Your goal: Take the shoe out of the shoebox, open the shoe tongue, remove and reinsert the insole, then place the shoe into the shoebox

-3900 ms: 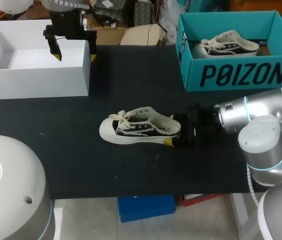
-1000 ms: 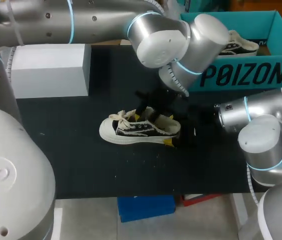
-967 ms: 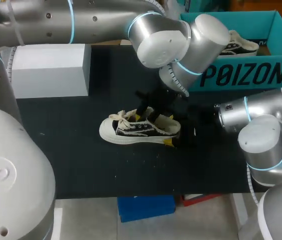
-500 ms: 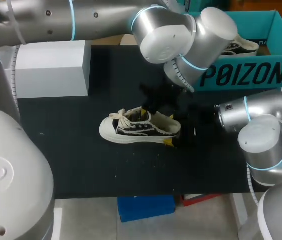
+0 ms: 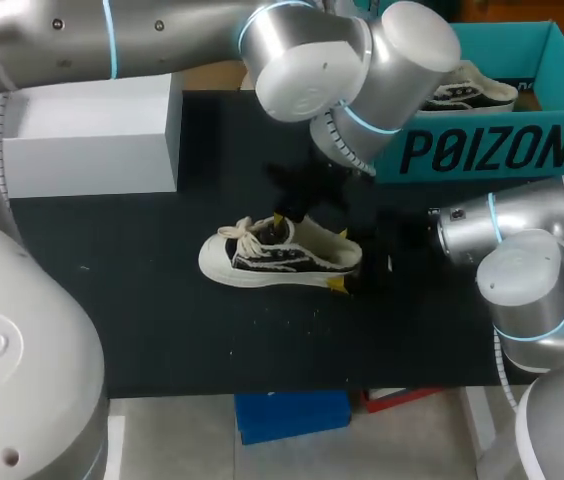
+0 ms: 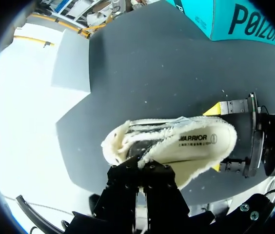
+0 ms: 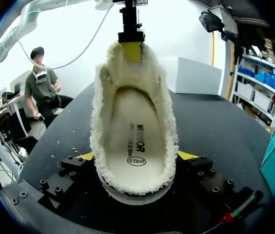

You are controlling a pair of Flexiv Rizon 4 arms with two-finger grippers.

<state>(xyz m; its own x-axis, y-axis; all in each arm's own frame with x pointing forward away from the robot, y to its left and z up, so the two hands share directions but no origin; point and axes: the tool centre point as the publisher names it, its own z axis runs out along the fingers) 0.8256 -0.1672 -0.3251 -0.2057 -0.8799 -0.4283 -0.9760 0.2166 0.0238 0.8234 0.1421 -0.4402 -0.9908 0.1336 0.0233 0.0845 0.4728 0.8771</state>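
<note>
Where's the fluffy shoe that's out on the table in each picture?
Head view: the shoe stands on its sole in the middle of the table.
Left wrist view: the shoe is just ahead of the left gripper, seen from above.
Right wrist view: the shoe has its heel held in the right gripper.
Shared landmark: the white box, beyond the shoe in both wrist views.

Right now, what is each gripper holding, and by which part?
The right gripper clamps the shoe at its heel, and the left gripper appears to pinch its tongue.
</note>
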